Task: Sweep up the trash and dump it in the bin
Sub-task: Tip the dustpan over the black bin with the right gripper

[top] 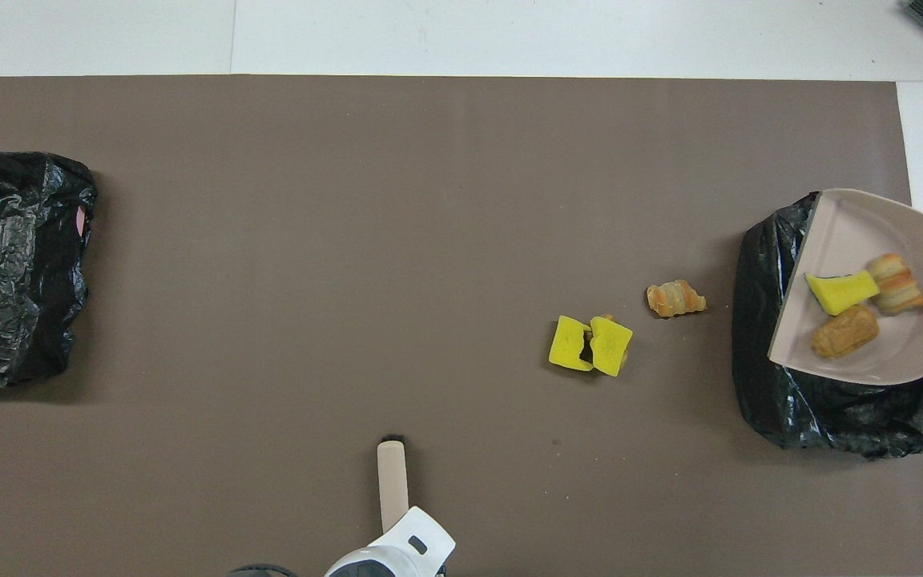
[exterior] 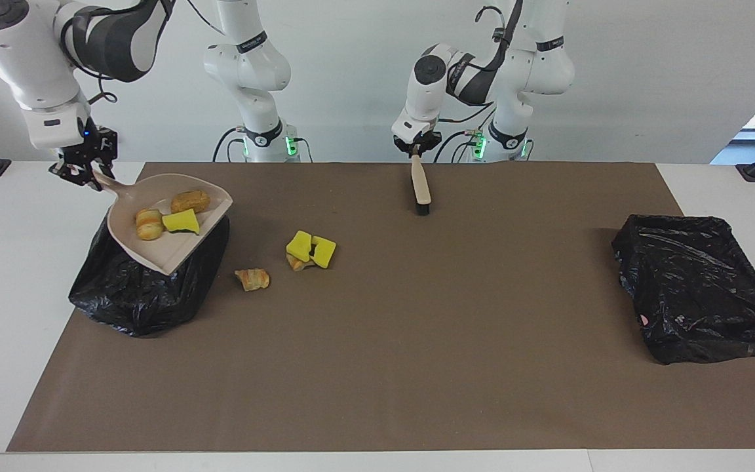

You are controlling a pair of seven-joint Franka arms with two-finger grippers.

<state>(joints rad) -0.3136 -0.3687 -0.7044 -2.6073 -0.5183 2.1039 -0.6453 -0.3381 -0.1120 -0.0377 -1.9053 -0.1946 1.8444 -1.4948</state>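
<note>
Dump step in hand, by the look of it. Right gripper [exterior: 84, 174] at upper left of the facing view, clenched on the handle of the beige dustpan [exterior: 158, 261], pan raised over the black-bagged bin [exterior: 135, 298] at mid-left of the frame. Three pieces of trash riding in the pan: a yellow sponge chunk [exterior: 181, 221] and two bread lumps [exterior: 149, 223] [exterior: 189, 200], all sitting around the middle. Pan close to level, so nothing sliding out yet.

Next move probably calls for tipping the open lip down, well inside the bin's rim, steeply enough to let the lumps roll; lip near the bag's edge, so some risk of spilling onto the brown mat [exterior: 417, 367].

Not all trash collected: a pair of yellow sponge pieces [exterior: 310, 250] with a small brown lump tucked against them, and a croissant-like piece [exterior: 252, 278], lying on the mat just right of the bin in the facing view. Another sweep likely needed.

Left gripper [exterior: 416, 149] at top centre, grasping the hand brush [exterior: 421, 188], bristles down at the mat, waiting.

Second black bin [exterior: 698, 288] at the right edge, well apart. Nothing blocking the tip
</note>
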